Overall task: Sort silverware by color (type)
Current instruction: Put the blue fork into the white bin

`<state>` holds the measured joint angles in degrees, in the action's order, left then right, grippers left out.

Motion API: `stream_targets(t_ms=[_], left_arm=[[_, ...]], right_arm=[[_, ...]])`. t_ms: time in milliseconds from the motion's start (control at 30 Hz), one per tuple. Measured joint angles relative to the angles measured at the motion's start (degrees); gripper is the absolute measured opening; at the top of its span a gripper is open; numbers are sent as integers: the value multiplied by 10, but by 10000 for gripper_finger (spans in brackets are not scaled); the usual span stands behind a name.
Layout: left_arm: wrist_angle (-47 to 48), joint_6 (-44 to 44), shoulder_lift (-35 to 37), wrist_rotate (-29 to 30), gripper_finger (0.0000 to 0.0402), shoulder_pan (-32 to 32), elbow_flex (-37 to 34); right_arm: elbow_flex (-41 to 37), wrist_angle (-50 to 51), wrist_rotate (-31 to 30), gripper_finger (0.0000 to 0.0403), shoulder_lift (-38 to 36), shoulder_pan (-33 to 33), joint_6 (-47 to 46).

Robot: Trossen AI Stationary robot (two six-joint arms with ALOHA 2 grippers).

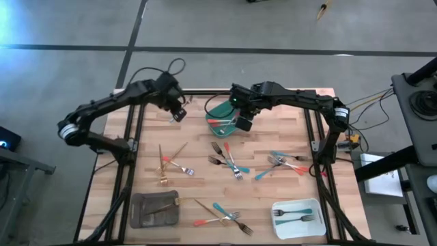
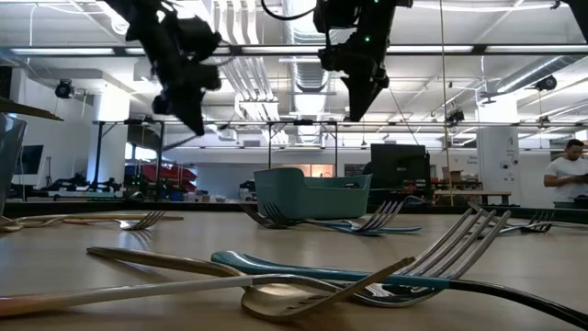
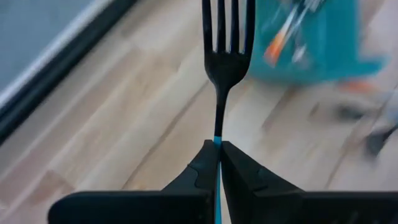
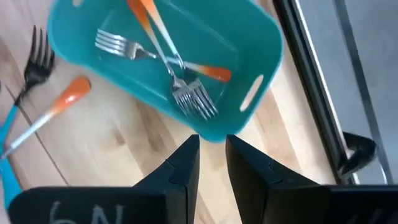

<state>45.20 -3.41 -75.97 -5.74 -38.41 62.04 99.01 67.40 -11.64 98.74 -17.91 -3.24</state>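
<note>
My left gripper (image 3: 217,155) hangs over the table's far left part (image 1: 177,113) and is shut on a fork with a teal handle (image 3: 224,56). My right gripper (image 4: 212,155) hovers open and empty just by the right edge of the teal tray (image 4: 249,37), which shows in the high view (image 1: 220,109) at the far middle. Red-orange-handled forks (image 4: 180,68) lie inside the tray. Other silverware lies flat on the wood: gold pieces (image 1: 167,164), and mixed clusters (image 1: 229,162) (image 1: 283,164) (image 1: 222,215). My left gripper pinches the fork's teal handle (image 3: 217,140) between its two fingers, which lie along the handle. The dark neck and tines stick straight out beyond the fingertips. The fork is lifted clear of the table.
A grey tray (image 1: 140,217) at the near left holds gold pieces. A white tray (image 1: 315,208) at the near right holds teal-handled forks. A fork with a teal handle and another with an orange one (image 4: 62,106) lie beside the teal tray. A person (image 2: 565,179) stands in the room beyond.
</note>
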Motion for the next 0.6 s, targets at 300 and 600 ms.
stream_targets(t_ms=[300,600], left_arm=[[-130,-137,57,-28,0,33,1],[-212,-235,50,38,0,109,1]], right_arm=[[-7,-170,31,68,-1,0,-32],[-7,-349,87,68,-3,0,-104]])
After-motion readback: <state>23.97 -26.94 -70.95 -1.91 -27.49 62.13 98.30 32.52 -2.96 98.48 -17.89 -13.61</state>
